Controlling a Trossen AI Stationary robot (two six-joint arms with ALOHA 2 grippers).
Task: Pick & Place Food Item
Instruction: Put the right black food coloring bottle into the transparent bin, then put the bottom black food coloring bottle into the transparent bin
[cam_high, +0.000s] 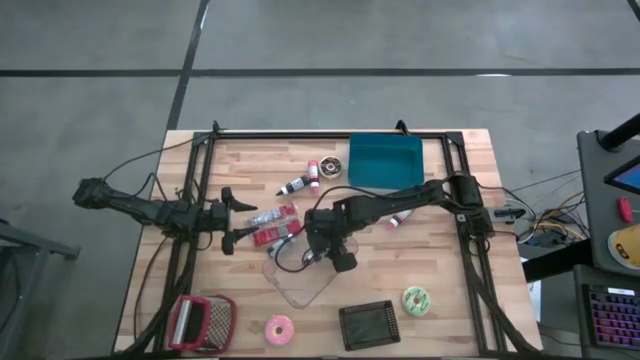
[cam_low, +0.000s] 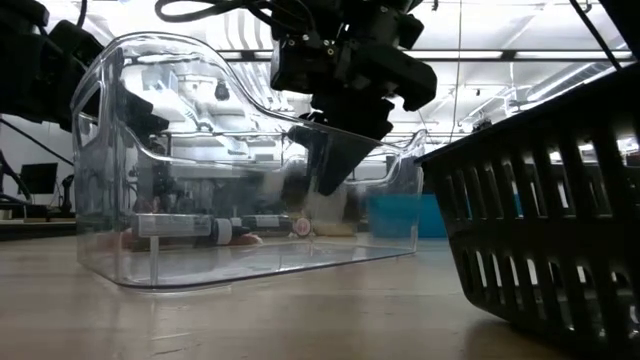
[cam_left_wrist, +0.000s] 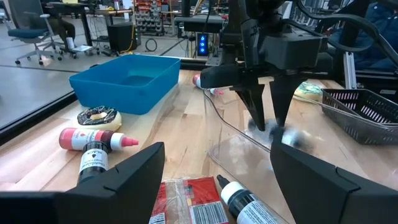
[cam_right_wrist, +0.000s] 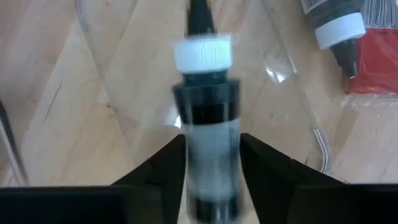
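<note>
no legible text on bottle labels (cam_left_wrist: 93, 158)

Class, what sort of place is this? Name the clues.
Probably a robotics lab or workshop: a wooden table framed by two robot arms, office chairs and equipment racks behind, strip lights overhead.

Overhead, table-level (perhaps closest), wrists share bin (cam_high: 300, 280).

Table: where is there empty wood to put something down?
Bare wood lies between the clear bin and green donut, and left of the blue tub. It's crowded around the red packet and bottles.
</note>
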